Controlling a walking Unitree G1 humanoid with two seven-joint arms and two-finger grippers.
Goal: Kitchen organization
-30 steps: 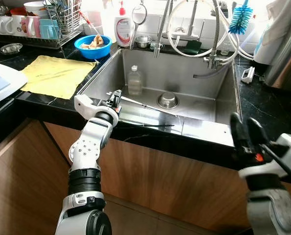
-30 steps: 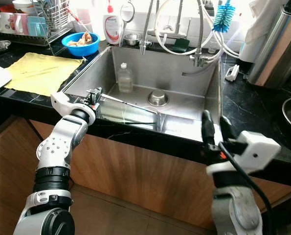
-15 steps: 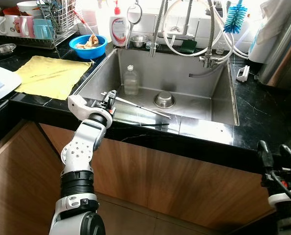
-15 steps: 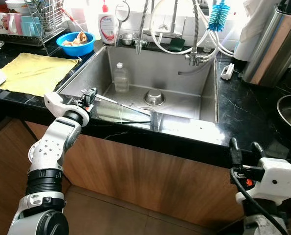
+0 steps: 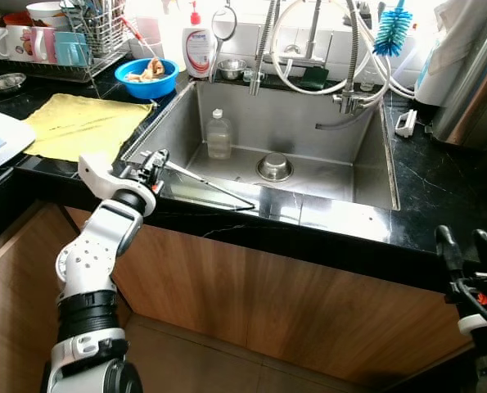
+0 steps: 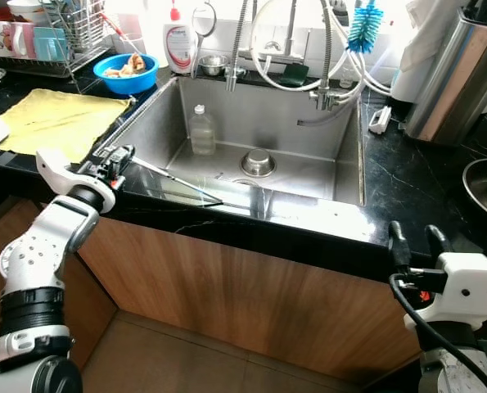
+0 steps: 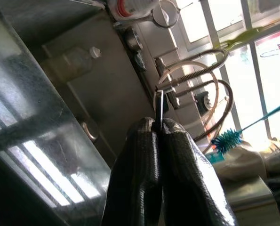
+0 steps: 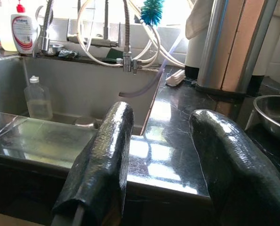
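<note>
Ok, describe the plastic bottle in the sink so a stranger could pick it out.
Start at the steel sink. The clear plastic bottle stands upright on the basin floor against the back wall, on the robot's left. Unlike the red-capped dish soap bottle on the ledge above, it is see-through and unlabelled.

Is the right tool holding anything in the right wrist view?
No. The right tool is open, its two black fingers spread apart with only the counter visible between them.

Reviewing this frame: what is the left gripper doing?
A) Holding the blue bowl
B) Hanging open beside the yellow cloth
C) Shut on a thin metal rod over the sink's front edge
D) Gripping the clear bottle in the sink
C: the left gripper is closed on the thin metal rod, which slants out over the front edge of the sink; the wrist view shows the fingers pinched on it.
</note>
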